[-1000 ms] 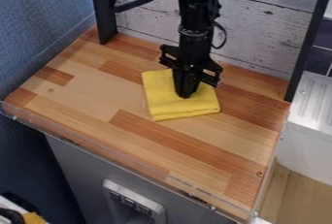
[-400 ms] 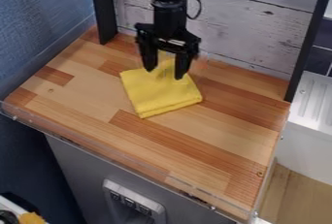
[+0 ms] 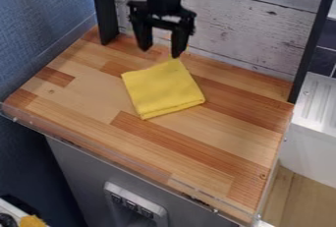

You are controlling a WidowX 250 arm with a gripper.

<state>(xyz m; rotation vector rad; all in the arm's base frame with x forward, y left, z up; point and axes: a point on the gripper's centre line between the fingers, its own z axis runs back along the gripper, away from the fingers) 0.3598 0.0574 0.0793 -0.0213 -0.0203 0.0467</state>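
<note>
One blue, textured wall (image 3: pixel 42 19) rises at the left, with a yellow item (image 3: pixel 31 221) beside something white and black in the bottom left corner. Next comes the wooden counter (image 3: pixel 85 98), made of light and reddish-brown strips laid side by side, with a small round mark near its left end and another near its front right corner. A clear strip (image 3: pixel 98 148) edges the front, and beneath it is a grey panel (image 3: pixel 78 172) that carries a pale fitting (image 3: pixel 135 204) with a row of dark squares. A black post (image 3: pixel 104 12) stands at the back left.

Just right of that post, the black claw (image 3: pixel 160 53) hangs from above, released, its two fingers spread well apart and pointing down near the far corner of the yellow cloth (image 3: pixel 162 89). The cloth lies flat and folded on the middle of the counter, turned at a slant, its layered edge toward the front.

Behind, whitewashed boards (image 3: pixel 256 34) with dark seams and knots run across to a second black post (image 3: pixel 311 39). Farther right are dark tiles (image 3: pixel 322 63), a white ridged surface (image 3: pixel 318 100) and, below, a pale wooden floor (image 3: pixel 298 199).
</note>
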